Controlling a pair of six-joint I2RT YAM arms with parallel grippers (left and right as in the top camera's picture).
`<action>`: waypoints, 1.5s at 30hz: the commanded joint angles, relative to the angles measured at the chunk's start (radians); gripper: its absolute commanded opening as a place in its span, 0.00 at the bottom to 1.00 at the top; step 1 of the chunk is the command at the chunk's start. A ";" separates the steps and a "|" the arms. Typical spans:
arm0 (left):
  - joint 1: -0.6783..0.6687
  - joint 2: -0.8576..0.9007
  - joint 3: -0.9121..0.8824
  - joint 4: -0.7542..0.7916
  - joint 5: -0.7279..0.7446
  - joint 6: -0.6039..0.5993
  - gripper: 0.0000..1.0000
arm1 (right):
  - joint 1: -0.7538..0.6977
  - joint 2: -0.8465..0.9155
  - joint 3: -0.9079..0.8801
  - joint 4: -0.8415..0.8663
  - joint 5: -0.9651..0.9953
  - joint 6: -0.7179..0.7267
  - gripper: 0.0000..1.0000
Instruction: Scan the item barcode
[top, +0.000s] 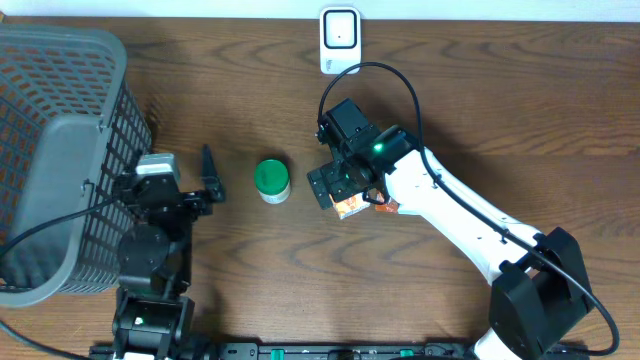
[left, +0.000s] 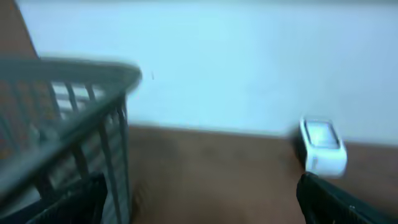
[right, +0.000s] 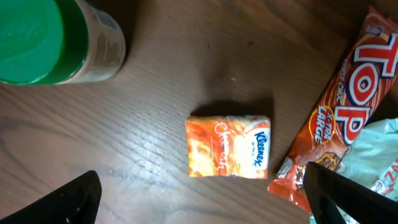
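Note:
An orange Kleenex tissue pack (right: 228, 146) lies flat on the wooden table, just ahead of my right gripper (right: 205, 202). That gripper is open and hangs above the table with nothing between its fingers. In the overhead view the pack (top: 350, 207) peeks out from under the right gripper (top: 335, 190). The white barcode scanner (top: 340, 38) stands at the table's back edge and also shows in the left wrist view (left: 322, 146). My left gripper (left: 205, 208) is open and empty, beside the basket and facing the back wall.
A grey plastic basket (top: 60, 150) fills the left side. A green-lidded jar (top: 271, 180) stands between the arms, close to the pack's left (right: 37, 40). A red TOP candy bar (right: 345, 106) and a pale packet (right: 376, 155) lie right of the pack.

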 joint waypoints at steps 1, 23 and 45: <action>0.003 -0.007 0.014 0.074 -0.043 0.014 0.98 | 0.017 0.001 0.020 0.002 0.007 0.009 0.99; 0.002 -0.038 0.027 0.267 -0.313 0.362 0.98 | 0.025 0.001 0.020 -0.021 0.008 0.016 0.99; 0.002 -0.353 0.026 -0.082 -0.415 0.360 0.98 | 0.025 0.001 0.020 -0.023 0.007 0.039 0.99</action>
